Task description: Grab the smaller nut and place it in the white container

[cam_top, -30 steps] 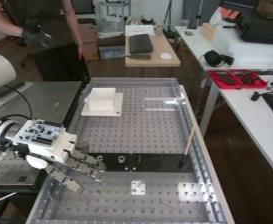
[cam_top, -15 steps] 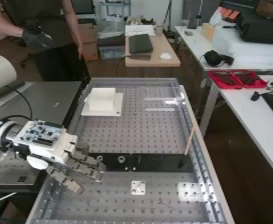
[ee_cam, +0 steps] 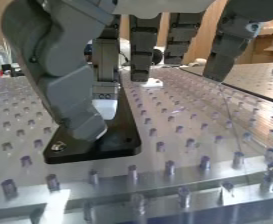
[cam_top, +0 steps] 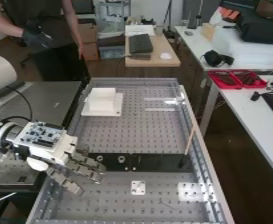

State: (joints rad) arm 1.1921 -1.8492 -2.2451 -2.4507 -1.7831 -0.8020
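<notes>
The hand (cam_top: 77, 165) is at the left end of the flat black bar (cam_top: 156, 162) in the high view, its fingers reaching over that end. Behind the fingertips stand the larger nut (cam_top: 100, 158) and, beside it, the bearing (cam_top: 121, 159). Further up the bench is the white container (cam_top: 103, 99) on its white base. In the wrist view the hand (ee_cam: 143, 47) has long, nearly straight fingers, and its thumb comes down over the black bar (ee_cam: 123, 130). The thumb covers part of the bar; no smaller nut can be made out near it.
A small white plate (cam_top: 138, 187) lies on the perforated bench below the bar. A thin wooden stick (cam_top: 190, 139) leans at the bench's right side. Raised metal rails (cam_top: 210, 170) edge the bench. Red trays (cam_top: 236, 79) sit on the table at the right.
</notes>
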